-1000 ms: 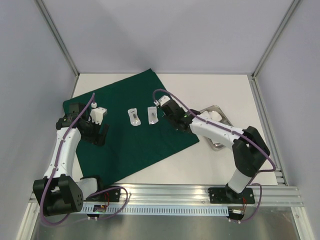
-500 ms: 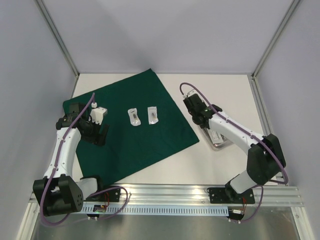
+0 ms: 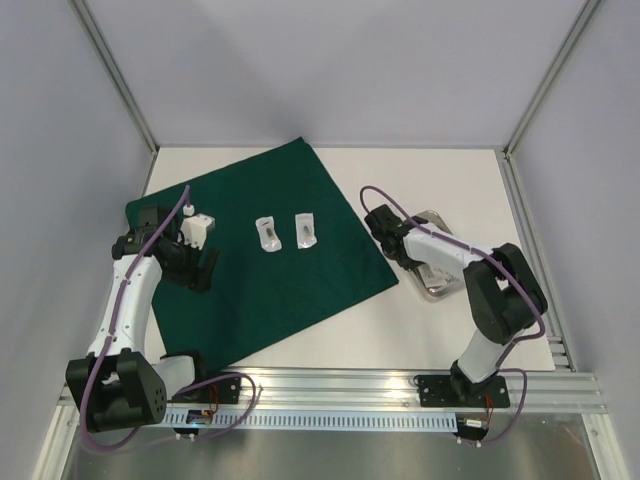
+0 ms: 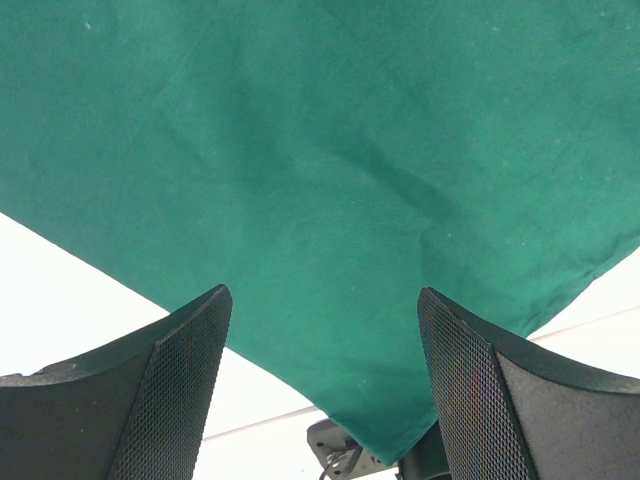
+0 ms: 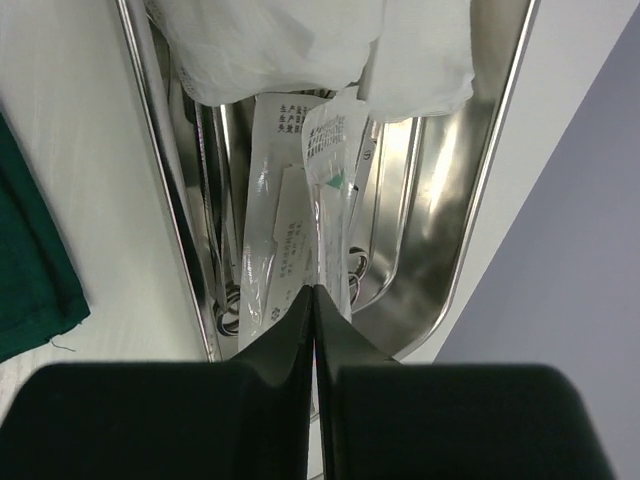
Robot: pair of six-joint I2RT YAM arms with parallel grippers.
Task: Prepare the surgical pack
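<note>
Two pouches (image 3: pixel 268 233) well inside cloth (image 3: pixel 290 290) edges

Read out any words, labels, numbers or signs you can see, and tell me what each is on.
Clear pouch in the steel tray: rows of small print, seemingly Chinese characters, too blurred to read.
Narrower pouch over it: fine print, unreadable, plus a small green triangle mark.
Two pouches on the green cloth: too small to tell.
Nothing else carries text.

A robotics lab cell: white table (image 3: pixel 450 330) walled by plain grey panels (image 3: pixel 330 60) on aluminium posts (image 3: pixel 115 75), two arms (image 3: pixel 125 300) bolted to a slotted rail (image 3: pixel 350 385).
</note>
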